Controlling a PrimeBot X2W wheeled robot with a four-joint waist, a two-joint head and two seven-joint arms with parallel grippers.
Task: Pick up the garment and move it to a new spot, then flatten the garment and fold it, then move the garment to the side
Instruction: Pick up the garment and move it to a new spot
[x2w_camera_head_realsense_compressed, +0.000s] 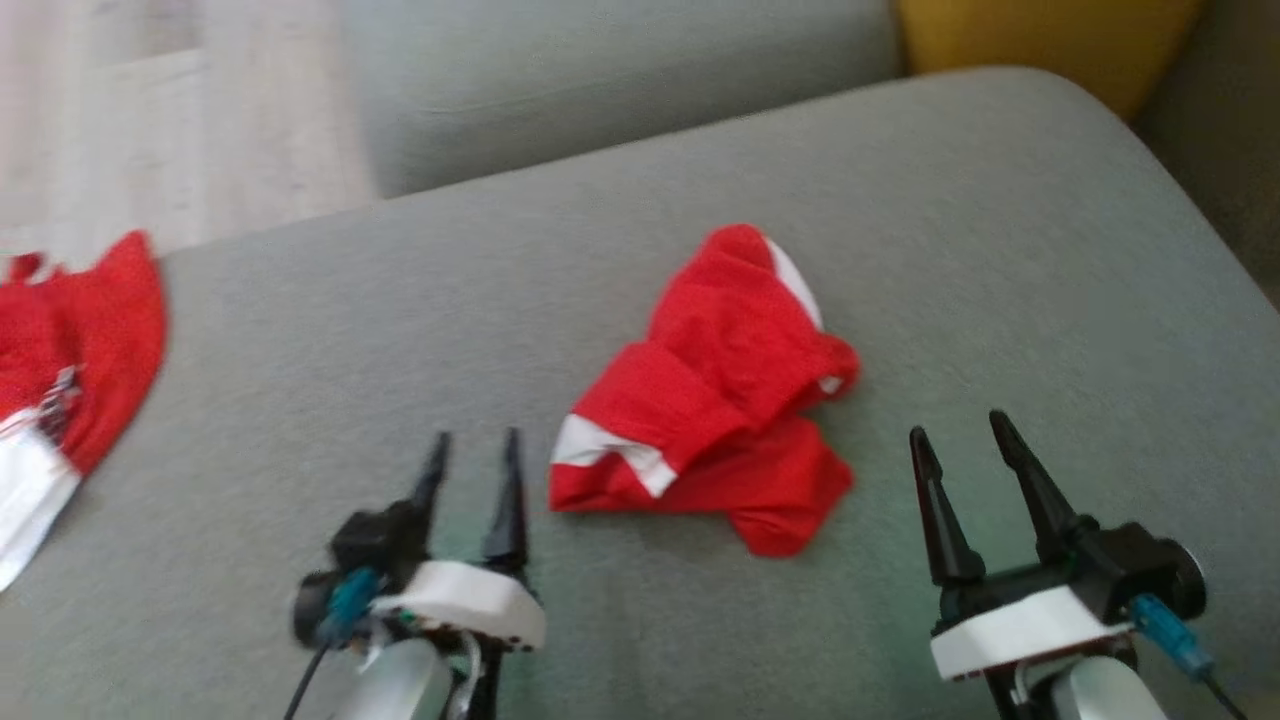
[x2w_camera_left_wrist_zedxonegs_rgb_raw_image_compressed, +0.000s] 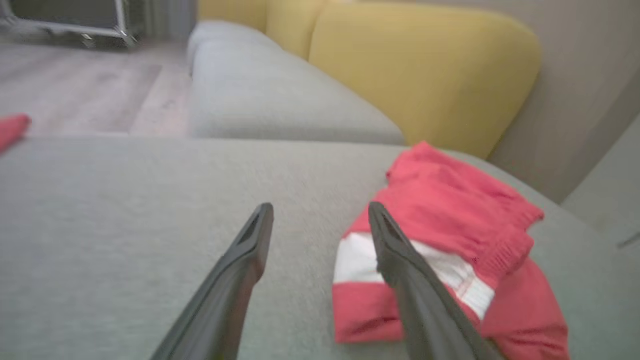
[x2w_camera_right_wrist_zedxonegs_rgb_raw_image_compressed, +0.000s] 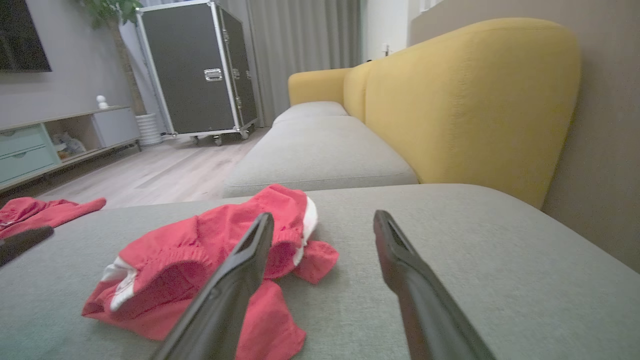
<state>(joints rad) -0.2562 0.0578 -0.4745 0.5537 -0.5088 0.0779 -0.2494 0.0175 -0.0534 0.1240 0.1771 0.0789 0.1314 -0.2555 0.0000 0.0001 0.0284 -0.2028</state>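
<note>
Left hand (x2w_camera_head_realsense_compressed: 476, 438) noted released at lower left of the head view, fingers parted, nothing gripped. Right hand (x2w_camera_head_realsense_compressed: 955, 425) likewise released at lower right. Crumpled red-and-white garment (x2w_camera_head_realsense_compressed: 710, 400) is laid mid-frame on the grey sofa cushion (x2w_camera_head_realsense_compressed: 1000, 250), between both hands.

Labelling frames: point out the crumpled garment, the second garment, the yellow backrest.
crumpled garment (x2w_camera_head_realsense_compressed: 720, 400), head view, red middle.
second garment (x2w_camera_head_realsense_compressed: 100, 330), head view, red part.
yellow backrest (x2w_camera_right_wrist_zedxonegs_rgb_raw_image_compressed: 465, 100), right wrist view, front face.

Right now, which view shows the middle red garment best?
Head view: the garment lies whole, seen from above. Left wrist view cuts it off behind a claw finger; right wrist view sees it side-on, partly hidden.
</note>
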